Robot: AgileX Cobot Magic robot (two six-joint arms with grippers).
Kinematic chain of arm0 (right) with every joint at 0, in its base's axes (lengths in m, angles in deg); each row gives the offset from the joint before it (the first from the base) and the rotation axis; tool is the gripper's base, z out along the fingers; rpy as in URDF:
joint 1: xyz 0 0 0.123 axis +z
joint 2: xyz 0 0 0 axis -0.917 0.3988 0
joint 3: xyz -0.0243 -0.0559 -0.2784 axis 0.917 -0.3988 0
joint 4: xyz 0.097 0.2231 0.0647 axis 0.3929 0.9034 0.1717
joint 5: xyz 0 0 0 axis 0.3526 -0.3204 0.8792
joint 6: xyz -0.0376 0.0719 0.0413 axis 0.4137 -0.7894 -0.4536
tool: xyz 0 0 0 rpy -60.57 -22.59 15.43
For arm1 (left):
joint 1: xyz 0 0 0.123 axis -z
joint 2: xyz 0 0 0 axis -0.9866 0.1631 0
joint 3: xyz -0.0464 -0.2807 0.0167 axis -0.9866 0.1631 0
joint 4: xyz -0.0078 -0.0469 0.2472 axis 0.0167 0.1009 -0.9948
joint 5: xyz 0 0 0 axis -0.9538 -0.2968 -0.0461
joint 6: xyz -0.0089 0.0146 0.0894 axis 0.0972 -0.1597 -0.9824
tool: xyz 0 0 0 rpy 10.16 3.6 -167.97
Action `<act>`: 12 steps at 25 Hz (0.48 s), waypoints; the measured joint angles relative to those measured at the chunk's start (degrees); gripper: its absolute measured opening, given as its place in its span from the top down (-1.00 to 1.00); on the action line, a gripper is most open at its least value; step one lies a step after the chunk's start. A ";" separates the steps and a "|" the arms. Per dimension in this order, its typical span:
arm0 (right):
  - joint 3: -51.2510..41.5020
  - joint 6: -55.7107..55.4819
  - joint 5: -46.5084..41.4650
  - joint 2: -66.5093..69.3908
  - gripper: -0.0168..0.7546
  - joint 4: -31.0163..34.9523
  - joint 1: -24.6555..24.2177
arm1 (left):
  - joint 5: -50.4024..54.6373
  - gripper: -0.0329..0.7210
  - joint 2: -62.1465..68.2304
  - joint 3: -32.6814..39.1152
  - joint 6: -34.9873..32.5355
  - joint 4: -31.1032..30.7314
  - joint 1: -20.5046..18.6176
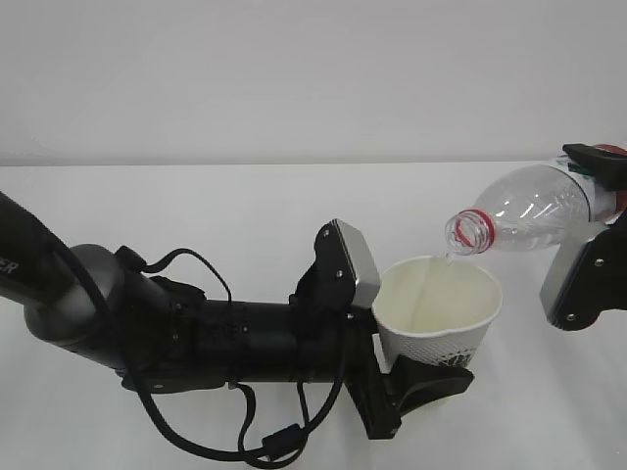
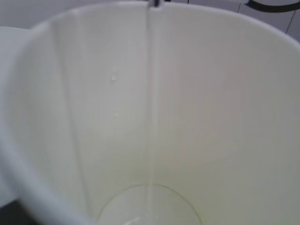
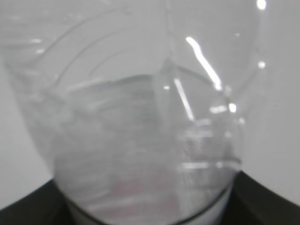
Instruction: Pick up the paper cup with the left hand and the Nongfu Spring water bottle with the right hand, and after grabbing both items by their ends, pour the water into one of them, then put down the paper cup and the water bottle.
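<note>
While the water (image 2: pixel 150 93) runs down in a thin stream, I need to keep the Nongfu Spring water bottle (image 1: pixel 529 211) steady so its mouth stays right over the paper cup (image 1: pixel 441 313). My right hand (image 1: pixel 598 245) is holding the bottle at its far end, and the bottle lies almost flat, mouth pointing left and a little down. My left hand (image 1: pixel 411 387) has its fingers against the sides of the cup, which stands upright.
</note>
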 joint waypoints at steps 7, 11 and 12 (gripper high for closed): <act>0.00 1.22 0.00 0.00 -0.27 0.00 0.00 | 0.00 -0.53 0.00 0.00 0.00 0.10 0.00; 0.00 1.33 0.00 0.00 -0.27 0.00 0.00 | 0.00 -0.53 0.00 0.00 0.00 0.19 0.00; 0.00 1.33 0.00 0.00 -0.27 0.00 0.00 | 0.00 -0.53 0.00 0.00 0.00 0.19 0.00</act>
